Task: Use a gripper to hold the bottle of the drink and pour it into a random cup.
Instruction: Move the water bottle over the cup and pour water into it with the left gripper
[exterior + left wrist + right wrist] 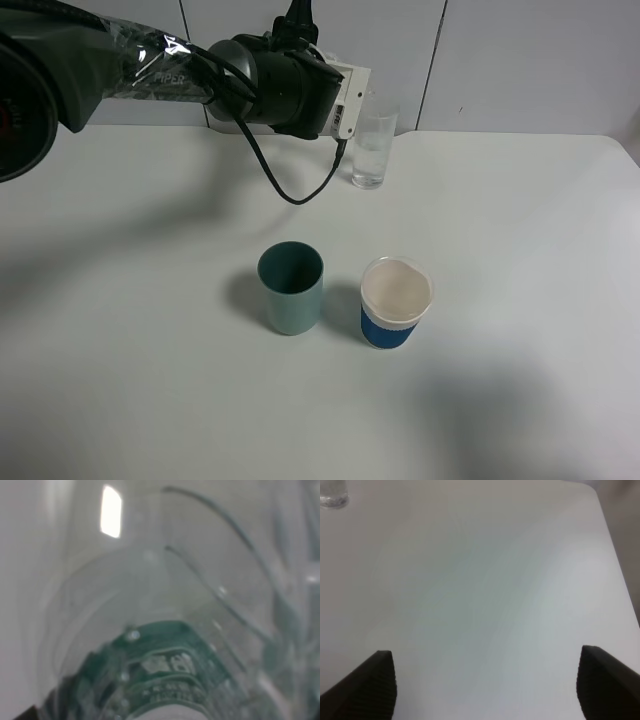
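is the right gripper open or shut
Open: the right gripper shows its fingers wide apart, with only table between them.

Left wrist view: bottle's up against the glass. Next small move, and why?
Probably tip the small clear green-labelled plastic bottle a little further over the tall clear drinking glass. The left hand holds it right at the glass, which looks only partly filled.
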Controlling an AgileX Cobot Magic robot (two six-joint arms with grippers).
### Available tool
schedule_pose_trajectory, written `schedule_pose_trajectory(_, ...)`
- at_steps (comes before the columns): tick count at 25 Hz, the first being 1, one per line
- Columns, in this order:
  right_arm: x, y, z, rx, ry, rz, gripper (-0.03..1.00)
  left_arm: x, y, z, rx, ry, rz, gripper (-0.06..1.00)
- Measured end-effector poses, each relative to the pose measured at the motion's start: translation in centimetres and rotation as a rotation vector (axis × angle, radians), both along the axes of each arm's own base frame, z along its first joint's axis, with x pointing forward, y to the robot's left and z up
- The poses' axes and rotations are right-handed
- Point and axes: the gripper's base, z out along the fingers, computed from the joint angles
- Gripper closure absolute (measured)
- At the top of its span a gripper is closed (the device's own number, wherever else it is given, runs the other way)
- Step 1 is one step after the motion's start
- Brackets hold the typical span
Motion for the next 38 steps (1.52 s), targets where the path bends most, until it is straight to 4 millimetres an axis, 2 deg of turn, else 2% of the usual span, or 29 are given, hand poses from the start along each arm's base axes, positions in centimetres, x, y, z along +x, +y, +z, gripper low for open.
schedule_pose_trajectory(38,0.00,-0.02,0.00,-0.002,0.000,-0.002,0.23,0.09,-0.10,0.33,0.065,-0.021,-0.023,0.40)
